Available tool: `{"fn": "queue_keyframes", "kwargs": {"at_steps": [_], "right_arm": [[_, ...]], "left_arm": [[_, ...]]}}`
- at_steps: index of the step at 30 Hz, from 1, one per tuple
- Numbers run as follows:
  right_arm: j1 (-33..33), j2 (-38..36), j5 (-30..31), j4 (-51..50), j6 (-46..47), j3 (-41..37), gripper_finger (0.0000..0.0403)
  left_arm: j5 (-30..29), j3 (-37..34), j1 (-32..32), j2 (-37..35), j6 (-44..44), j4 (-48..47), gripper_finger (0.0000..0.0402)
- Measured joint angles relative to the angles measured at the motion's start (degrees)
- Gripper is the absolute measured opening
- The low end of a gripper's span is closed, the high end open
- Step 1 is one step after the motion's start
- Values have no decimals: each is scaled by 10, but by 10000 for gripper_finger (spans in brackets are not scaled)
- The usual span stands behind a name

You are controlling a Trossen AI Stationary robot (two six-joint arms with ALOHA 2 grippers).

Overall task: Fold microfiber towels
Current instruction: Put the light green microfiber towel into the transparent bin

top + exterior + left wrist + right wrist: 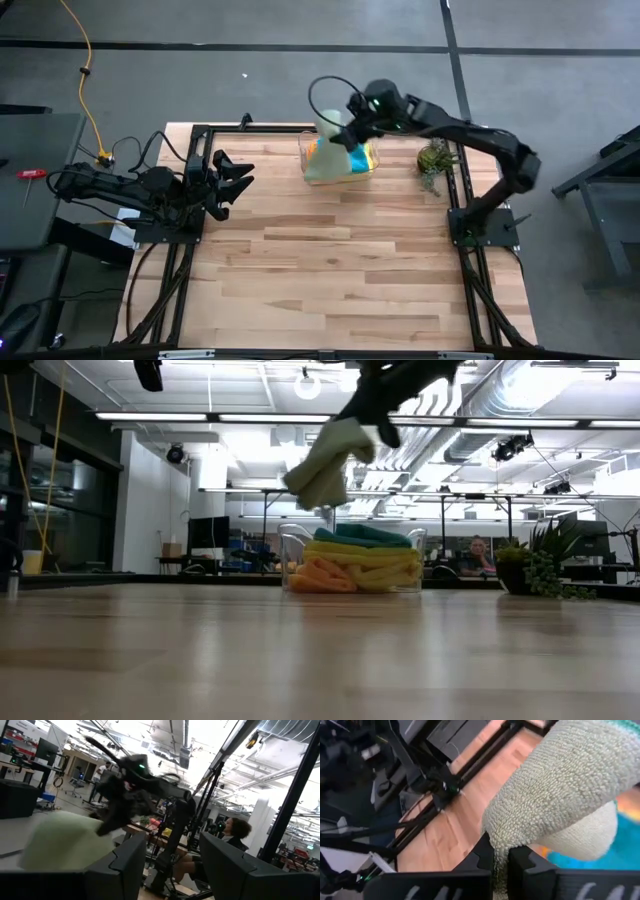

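We see the right tool [501,857] pinching the light green towel [570,785] between its pressed-together fingers, holding it up in the air above the clear plastic bin [340,160] at the far middle of the desk [330,270]. In the low view the light green towel [328,460] hangs bunched from the right tool [372,422], well clear of the bin's [292,555] rim. Inside the bin we see the remaining towels stacked: the teal-blue towel [362,536] on top, a yellow towel [365,560] beneath it, and the orange towel [318,575] at the near left of the pile. Whether a second yellow cloth lies among them we cannot tell.

The left tool [238,180] waits at the far left of the desk, its fingers spread and holding nothing, well apart from the bin. A small potted plant [434,160] stands just right of the bin, near the far right edge. In the room beyond, a person [480,555] sits at a workstation.
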Motion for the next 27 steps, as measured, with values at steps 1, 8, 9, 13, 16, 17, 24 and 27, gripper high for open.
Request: {"fn": "queue_keyframes", "kwargs": {"at_steps": [1, 8, 9, 13, 16, 17, 24, 27], "right_arm": [[-6, 19, -8, 1, -11, 21, 0], [-42, 91, -14, -31, -53, 81, 0], [-48, 94, -5, -39, -53, 66, 0], [-63, 96, 12, -31, -51, -6, 0], [-80, 96, 44, -30, -48, -36, 0], [-86, 96, 54, -30, -45, -42, 0], [-105, 95, 100, -54, -36, -63, 0], [-104, 96, 100, -78, -40, -63, 0]], "left_arm": [[0, 0, 0, 0, 0, 0, 175], [0, 0, 0, 0, 0, 0, 175], [0, 0, 0, 0, 0, 0, 175], [0, 0, 0, 0, 1, 0, 175], [-5, 0, 0, 0, 4, 0, 175], [-7, 0, 0, 0, 4, 0, 175], [-10, 0, 0, 0, 4, 0, 175], [-11, 0, 0, 0, 1, 0, 175]]}}
